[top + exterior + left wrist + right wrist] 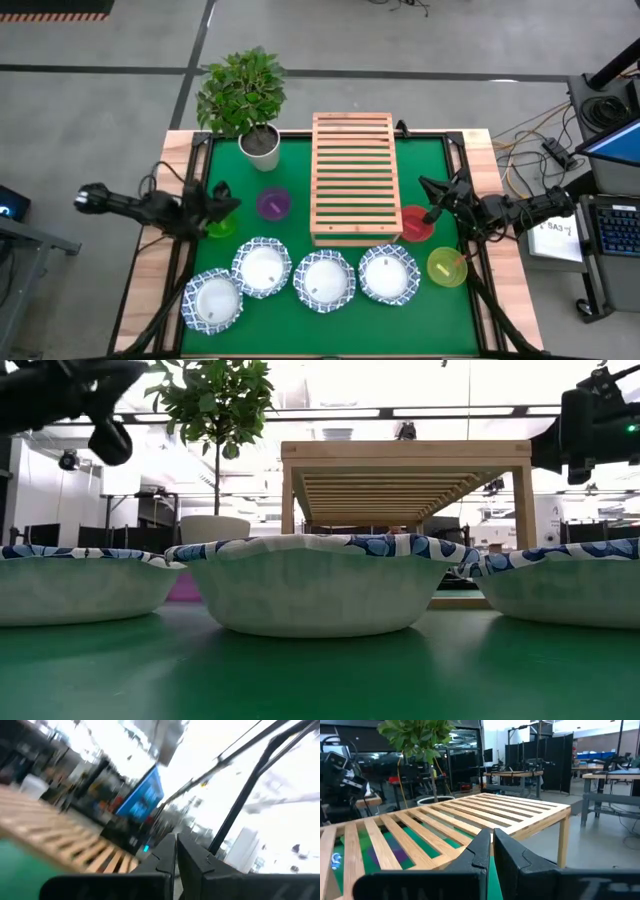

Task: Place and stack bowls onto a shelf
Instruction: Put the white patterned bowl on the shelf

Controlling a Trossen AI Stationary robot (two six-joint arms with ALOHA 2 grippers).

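Four white bowls with blue patterned rims [325,278] sit in a row along the table's near edge. The purple bowl [273,204] sits left of the wooden slatted shelf [352,176]. The green bowl [222,226] lies under my left gripper [222,196], which is shut above the table's left side. The red bowl [416,223] and the yellow bowl [447,267] sit right of the shelf. My right gripper [430,192] is shut, raised beside the shelf's right edge, above the red bowl. In the right wrist view the shelf [470,820] fills much of the lower part of the picture beyond the shut fingers [491,845].
A potted plant in a white pot [260,140] stands at the far left of the green mat [430,160], beside the shelf's far left corner. Wooden table borders [160,250] flank the mat. Bare mat lies between the shelf and the bowl row.
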